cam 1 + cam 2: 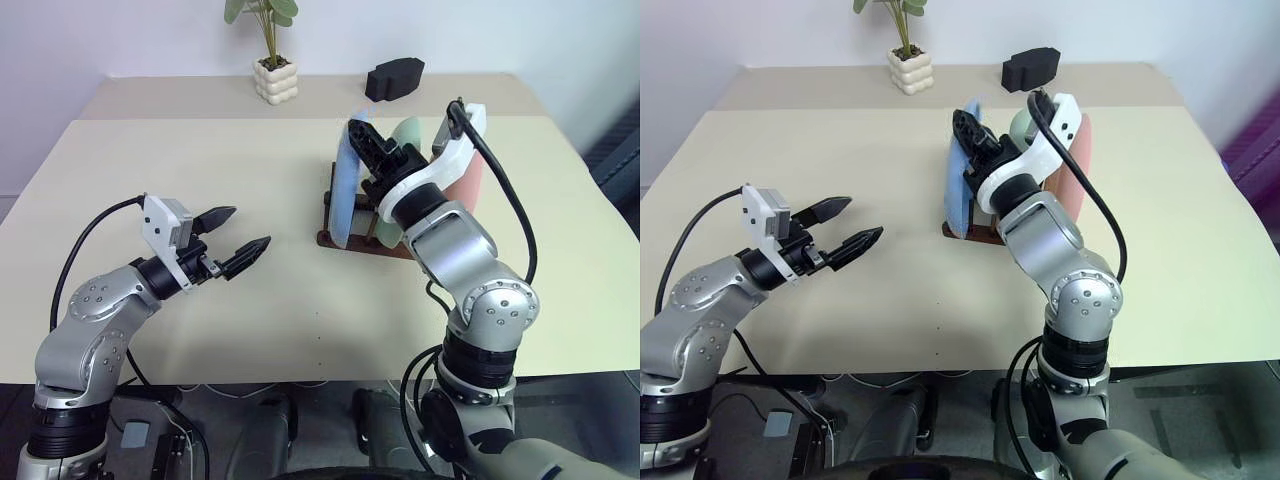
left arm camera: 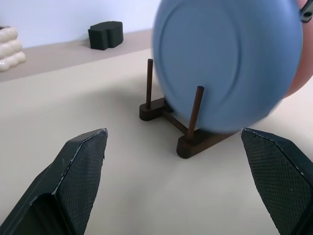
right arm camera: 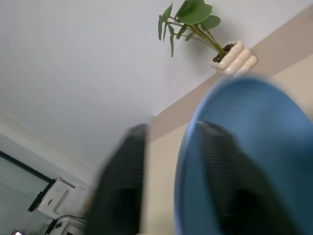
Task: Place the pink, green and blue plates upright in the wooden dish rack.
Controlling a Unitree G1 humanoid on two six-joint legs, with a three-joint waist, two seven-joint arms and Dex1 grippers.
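The right gripper (image 1: 362,140) straddles the top rim of the blue plate (image 2: 230,63), its fingers parted with one on each face and a gap showing. That plate stands upright in the rack (image 2: 193,139), with the green plate (image 1: 408,133) and pink plate (image 1: 470,185) to its right. The left gripper (image 1: 240,238) hangs spread wide and empty, well apart from the rack.

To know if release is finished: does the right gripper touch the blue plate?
Cannot tell: in the right wrist view, right gripper straddles the blue plate rim, blurred.
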